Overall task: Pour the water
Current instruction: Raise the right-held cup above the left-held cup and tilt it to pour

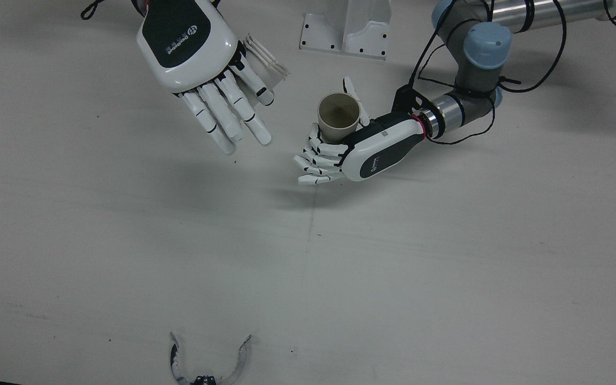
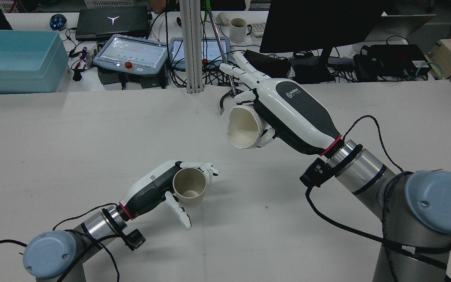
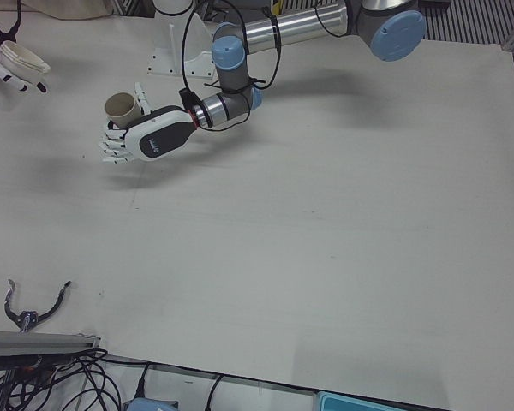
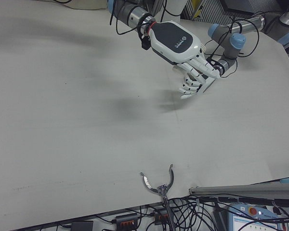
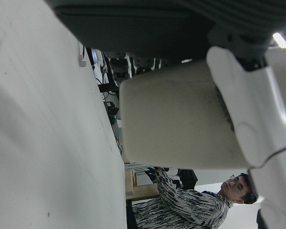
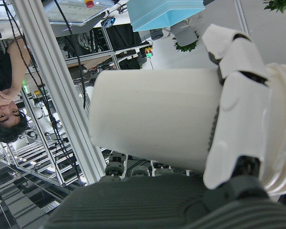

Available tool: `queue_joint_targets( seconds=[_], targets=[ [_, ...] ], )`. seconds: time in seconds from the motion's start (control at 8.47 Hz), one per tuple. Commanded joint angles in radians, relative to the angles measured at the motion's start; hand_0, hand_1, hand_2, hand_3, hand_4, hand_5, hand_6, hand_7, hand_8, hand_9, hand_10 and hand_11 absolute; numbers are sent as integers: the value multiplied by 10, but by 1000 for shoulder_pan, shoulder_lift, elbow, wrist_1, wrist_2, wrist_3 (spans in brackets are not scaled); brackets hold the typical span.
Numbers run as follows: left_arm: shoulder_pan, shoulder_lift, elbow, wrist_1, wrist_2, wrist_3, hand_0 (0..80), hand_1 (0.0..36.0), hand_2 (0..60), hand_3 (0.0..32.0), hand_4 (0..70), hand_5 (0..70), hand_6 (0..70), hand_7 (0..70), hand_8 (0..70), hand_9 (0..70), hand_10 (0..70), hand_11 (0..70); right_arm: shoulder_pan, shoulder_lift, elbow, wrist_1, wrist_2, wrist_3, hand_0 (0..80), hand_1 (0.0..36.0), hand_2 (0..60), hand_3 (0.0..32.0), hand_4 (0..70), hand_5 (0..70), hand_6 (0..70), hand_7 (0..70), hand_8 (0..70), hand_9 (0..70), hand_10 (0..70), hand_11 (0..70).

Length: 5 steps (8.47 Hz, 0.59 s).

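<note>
Your right hand (image 2: 288, 109) holds the white cup (image 2: 243, 127) up in the air, tipped on its side. Your left hand (image 2: 159, 188) wraps around the tan cup (image 2: 189, 187), which stands upright, low by the table (image 2: 92, 137).

Teal bin (image 2: 14, 58) upper left of rear view, on far bench. Two teach pendants (image 2: 131, 55) side by side right of bin. Closed laptop (image 2: 112, 23) behind them. Aluminium post (image 2: 192, 47) top centre. Mug (image 2: 238, 29) right of post. Dark monitor (image 2: 319, 23) upper right. Metal claw tool (image 1: 209, 363) at bottom edge of front view.
</note>
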Motion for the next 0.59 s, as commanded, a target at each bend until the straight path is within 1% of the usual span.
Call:
queue_joint_targets(
  seconds=[0.0, 0.12, 0.24, 0.35, 0.47],
  targets=[
    [-1, 1, 1, 1, 0, 2, 525, 61, 0, 0, 489, 700, 360, 495, 202, 303, 84, 125, 5, -4, -1, -3, 6, -14, 624, 272, 272, 0, 696, 446, 104, 115, 10, 9, 53, 94],
    [-1, 4, 8, 6, 3, -10, 525, 62, 0, 0, 490, 700, 361, 496, 202, 303, 84, 125, 24, -14, -10, 7, 41, -2, 621, 269, 274, 0, 700, 443, 105, 116, 11, 9, 49, 87],
    [-13, 13, 5, 18, 3, -37, 524, 62, 0, 0, 489, 700, 360, 494, 203, 303, 84, 125, 26, -31, -10, 18, 133, 83, 565, 230, 241, 0, 601, 374, 95, 107, 9, 7, 44, 78],
    [-38, 21, 7, 33, 2, -85, 517, 64, 0, 0, 484, 700, 364, 494, 205, 306, 87, 128, 28, -81, -21, 52, 196, 251, 531, 197, 209, 0, 529, 302, 81, 84, 6, 2, 45, 77],
    [-83, 77, 2, 35, 0, -120, 514, 64, 0, 0, 478, 700, 359, 488, 204, 304, 87, 129, 55, -126, -37, 91, 247, 379, 511, 181, 198, 0, 470, 245, 62, 58, 2, 0, 41, 70]
  ],
)
